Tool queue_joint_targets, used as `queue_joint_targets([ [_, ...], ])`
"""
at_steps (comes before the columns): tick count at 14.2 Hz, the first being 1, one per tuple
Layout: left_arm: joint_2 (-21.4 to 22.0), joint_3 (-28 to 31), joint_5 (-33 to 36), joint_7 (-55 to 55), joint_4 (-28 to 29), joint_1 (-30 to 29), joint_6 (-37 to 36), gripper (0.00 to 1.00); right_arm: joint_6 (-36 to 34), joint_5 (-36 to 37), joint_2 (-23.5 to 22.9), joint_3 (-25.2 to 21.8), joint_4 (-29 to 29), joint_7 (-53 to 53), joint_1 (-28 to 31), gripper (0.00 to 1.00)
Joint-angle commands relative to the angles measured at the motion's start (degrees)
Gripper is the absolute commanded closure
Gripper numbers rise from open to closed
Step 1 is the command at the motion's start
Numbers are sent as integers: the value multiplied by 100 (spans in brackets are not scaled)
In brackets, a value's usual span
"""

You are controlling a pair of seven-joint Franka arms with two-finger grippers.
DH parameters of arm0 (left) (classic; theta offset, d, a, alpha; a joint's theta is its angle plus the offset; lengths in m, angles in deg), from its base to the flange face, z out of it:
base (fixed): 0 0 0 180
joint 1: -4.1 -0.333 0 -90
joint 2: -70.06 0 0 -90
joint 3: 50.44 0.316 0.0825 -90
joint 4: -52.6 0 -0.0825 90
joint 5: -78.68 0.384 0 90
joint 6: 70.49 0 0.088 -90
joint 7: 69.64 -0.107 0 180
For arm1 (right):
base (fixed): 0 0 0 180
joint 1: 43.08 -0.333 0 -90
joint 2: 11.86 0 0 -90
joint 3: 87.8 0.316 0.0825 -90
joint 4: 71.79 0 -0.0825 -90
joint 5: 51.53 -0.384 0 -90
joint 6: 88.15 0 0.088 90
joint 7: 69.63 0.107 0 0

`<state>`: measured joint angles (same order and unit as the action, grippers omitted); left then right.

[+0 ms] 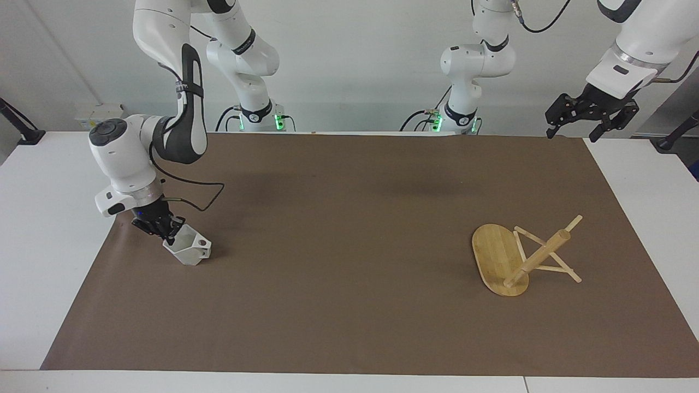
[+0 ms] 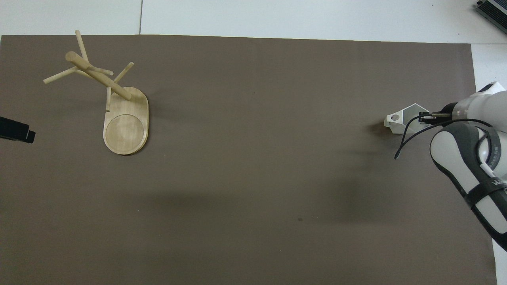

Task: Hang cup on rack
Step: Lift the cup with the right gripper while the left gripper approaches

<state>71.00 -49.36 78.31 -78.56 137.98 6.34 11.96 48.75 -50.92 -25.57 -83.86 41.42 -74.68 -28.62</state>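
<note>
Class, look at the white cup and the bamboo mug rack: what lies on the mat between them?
Nothing: between the cup and the rack there is only bare brown mat. The overhead view shows it best, and the facing view agrees.

A broad brown mat [image 1: 349, 245] covers most of a white worktop [image 1: 43, 229], set against a plain pale wall [image 1: 355, 54] under even light.

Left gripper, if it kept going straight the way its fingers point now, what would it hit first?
The left gripper hangs open, pointing down at the brown mat beside the mug rack. Nothing lies under it, so probably the mat first; depth is unclear.
</note>
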Motion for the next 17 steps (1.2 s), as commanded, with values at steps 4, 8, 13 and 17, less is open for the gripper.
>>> queue_joint_targets([
  [4, 107, 59, -16, -30, 127, 31, -45, 0, -1110, -1014, 18, 397, -1017, -100, -22, 100],
  [8, 116, 42, -25, -74, 145, -5, -36, 0, -1306, -2579, 228, 1072, -1328, -426, -40, 100],
  [13, 440, 33, -586, -608, 933, 57, 849, 0, -875, -4022, 229, 1898, -1460, -5, -66, 100],
  [17, 547, 24, -1079, -1283, 1191, 92, 1098, 0, -770, -5252, 273, 2032, -1460, 4, -724, 100],
])
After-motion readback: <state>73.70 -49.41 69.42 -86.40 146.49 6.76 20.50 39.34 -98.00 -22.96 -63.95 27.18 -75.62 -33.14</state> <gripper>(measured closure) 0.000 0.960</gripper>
